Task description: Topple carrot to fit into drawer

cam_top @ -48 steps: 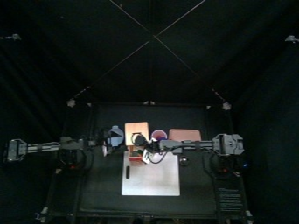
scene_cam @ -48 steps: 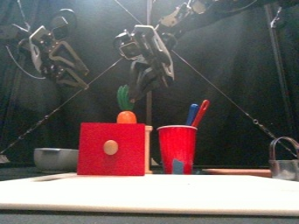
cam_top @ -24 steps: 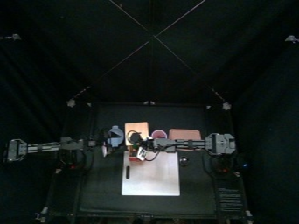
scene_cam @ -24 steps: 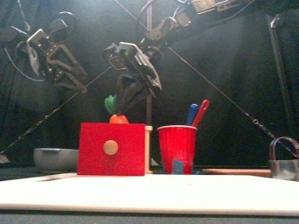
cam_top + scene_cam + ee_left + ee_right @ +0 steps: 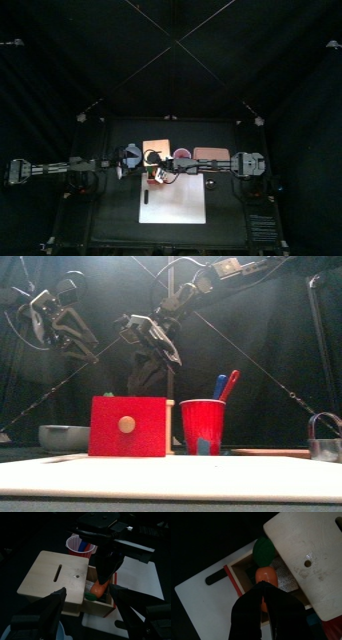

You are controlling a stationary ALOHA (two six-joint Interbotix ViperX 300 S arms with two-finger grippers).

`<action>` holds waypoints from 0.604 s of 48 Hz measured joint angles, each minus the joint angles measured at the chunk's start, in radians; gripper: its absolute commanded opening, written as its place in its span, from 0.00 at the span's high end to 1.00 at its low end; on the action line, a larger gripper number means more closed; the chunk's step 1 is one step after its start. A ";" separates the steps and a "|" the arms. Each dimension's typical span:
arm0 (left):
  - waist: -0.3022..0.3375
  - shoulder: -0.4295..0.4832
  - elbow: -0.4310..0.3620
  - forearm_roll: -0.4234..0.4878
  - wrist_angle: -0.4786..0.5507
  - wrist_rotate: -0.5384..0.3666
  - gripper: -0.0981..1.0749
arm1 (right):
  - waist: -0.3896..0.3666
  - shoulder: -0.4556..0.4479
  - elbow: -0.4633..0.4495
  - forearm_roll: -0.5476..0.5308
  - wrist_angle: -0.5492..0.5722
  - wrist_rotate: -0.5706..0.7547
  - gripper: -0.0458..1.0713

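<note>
Right wrist view: carrot (image 5: 265,574) inside drawer (image 5: 238,574) edges.

One camera hangs high overhead, looking straight down, so the small black counter (image 5: 171,180) sits tiny mid-frame. Another sits at the counter's front edge, looking level and close at the red wooden drawer box (image 5: 130,426). Each wrist camera looks along its own arm from close range. Both wrist views share the box's open drawer and the small orange carrot (image 5: 99,590) inside.
</note>
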 measured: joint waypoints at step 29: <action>0.000 -0.002 0.020 0.000 0.000 0.002 0.06 | 0.003 0.087 -0.083 -0.003 -0.049 0.006 0.56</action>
